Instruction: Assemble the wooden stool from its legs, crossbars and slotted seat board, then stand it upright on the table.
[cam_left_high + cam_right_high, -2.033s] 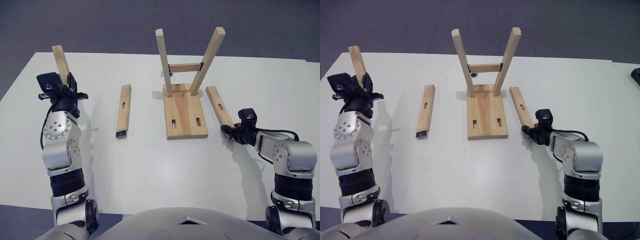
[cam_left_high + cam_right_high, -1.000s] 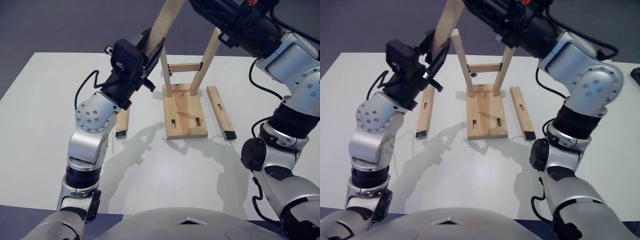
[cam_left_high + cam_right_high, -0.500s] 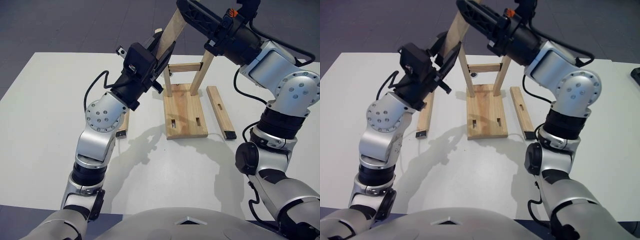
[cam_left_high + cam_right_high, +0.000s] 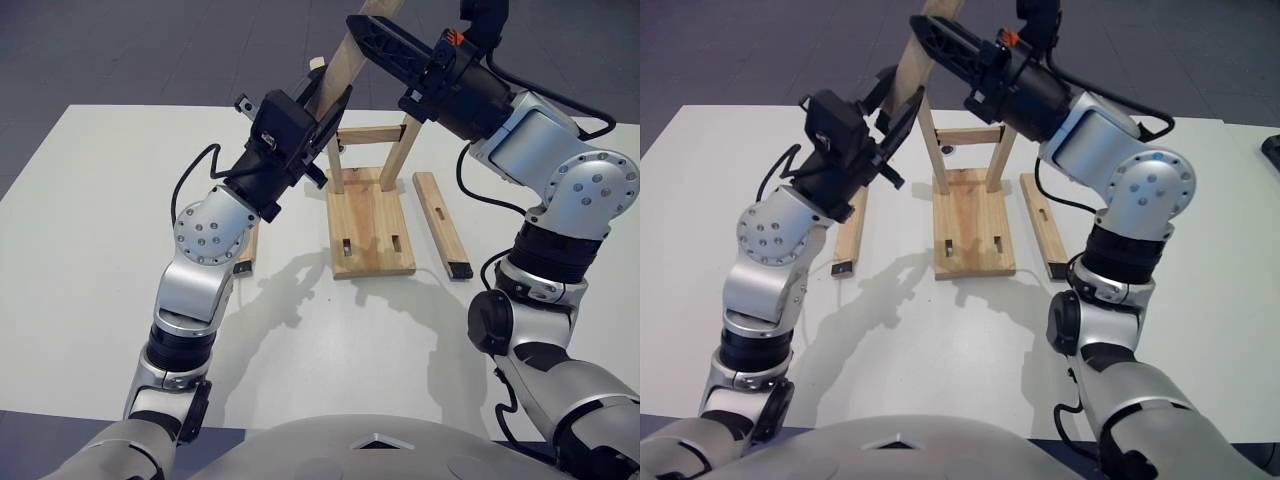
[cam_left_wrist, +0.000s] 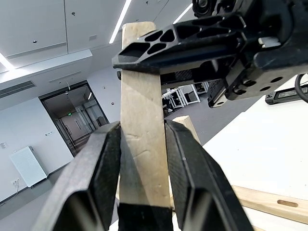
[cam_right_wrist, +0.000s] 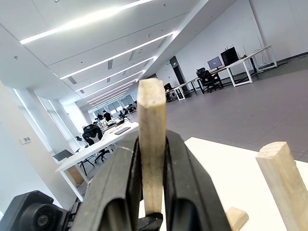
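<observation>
**One crossbar, two grippers, free slots below**

Closest to the robot, the white table carries the seat board. It lies flat, with its long side running away from the robot. In its near half two slots are free.

One loose leg lies flat just beside the board on the robot's right. Another loose leg lies on the left, partly behind the left arm. Both point away from the robot, like the board.

In the far half of the board two upright legs stand, joined by a crossbar.

Above this far half is the held crossbar. It is in the air and touches nothing on the table. Its long axis is tilted, climbing from the left gripper up and toward the robot's right.

The left gripper's fingers are clamped on its lower part, one finger pressed on each side. The right gripper is clamped higher on the same crossbar, near its top end. The lower end is hidden behind the left gripper.

The free slots lie below this crossbar and nearer to the robot. The left gripper is the one closer to them. I think the crossbar's end must meet a slot in a loose leg, not one in the board.

I can read no label or writing on the wooden parts.
</observation>
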Available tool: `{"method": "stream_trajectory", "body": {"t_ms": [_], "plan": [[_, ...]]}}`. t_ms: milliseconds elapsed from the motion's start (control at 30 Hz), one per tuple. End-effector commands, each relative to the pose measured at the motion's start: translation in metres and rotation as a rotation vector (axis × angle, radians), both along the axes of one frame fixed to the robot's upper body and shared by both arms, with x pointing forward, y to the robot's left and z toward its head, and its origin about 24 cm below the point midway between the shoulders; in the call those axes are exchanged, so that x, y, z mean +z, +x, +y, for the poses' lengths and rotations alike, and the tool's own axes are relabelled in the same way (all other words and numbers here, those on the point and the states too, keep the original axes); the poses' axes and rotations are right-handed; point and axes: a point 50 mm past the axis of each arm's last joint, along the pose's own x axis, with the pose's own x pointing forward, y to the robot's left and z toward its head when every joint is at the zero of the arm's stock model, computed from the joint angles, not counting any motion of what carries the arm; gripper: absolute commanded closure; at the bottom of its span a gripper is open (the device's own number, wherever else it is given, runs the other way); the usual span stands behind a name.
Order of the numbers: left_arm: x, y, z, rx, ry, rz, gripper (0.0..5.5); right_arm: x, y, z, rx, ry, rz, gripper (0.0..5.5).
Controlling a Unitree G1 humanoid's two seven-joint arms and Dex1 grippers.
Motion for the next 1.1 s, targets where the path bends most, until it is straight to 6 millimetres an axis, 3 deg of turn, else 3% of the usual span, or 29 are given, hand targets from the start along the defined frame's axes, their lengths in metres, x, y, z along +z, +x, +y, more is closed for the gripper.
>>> {"method": "stream_trajectory", "body": {"t_ms": [33,167,300,367,433,567,667,800,900,1100], "plan": [[-0.005,0.003,-0.002,0.019,0.030,0.025,3.72,-0.003,-0.004,0.001,-0.028,-0.012,-0.017,5.07],[-0.009,-0.004,-0.004,-0.111,-0.072,0.177,2.96,0.000,0.001,-0.031,-0.241,-0.013,-0.047,5.07],[0.003,-0.019,0.006,-0.306,-0.269,0.300,2.34,0.025,0.004,-0.071,-0.470,0.030,-0.140,5.07],[0.008,-0.019,0.018,-0.277,-0.333,0.302,2.00,0.046,0.001,-0.096,-0.615,0.061,-0.251,5.07],[0.013,-0.011,0.041,-0.145,-0.443,0.292,1.65,0.051,0.000,-0.118,-0.765,-0.058,-0.327,5.07],[0.020,0.002,0.081,0.099,-0.614,0.234,1.04,0.012,0.004,-0.144,-0.935,-0.384,-0.288,5.07],[0.023,0.009,0.096,0.206,-0.675,0.198,0.51,-0.041,0.001,-0.154,-0.964,-0.534,-0.164,5.07],[0.021,0.024,0.102,0.281,-0.734,0.208,0.10,-0.098,-0.015,-0.154,-0.923,-0.480,0.048,5.07],[0.018,0.033,0.100,0.309,-0.756,0.218,0.10,-0.113,-0.018,-0.150,-0.890,-0.385,0.128,5.07],[0.011,0.040,0.092,0.319,-0.762,0.240,0.10,-0.121,-0.015,-0.138,-0.839,-0.250,0.209,5.07]]}}
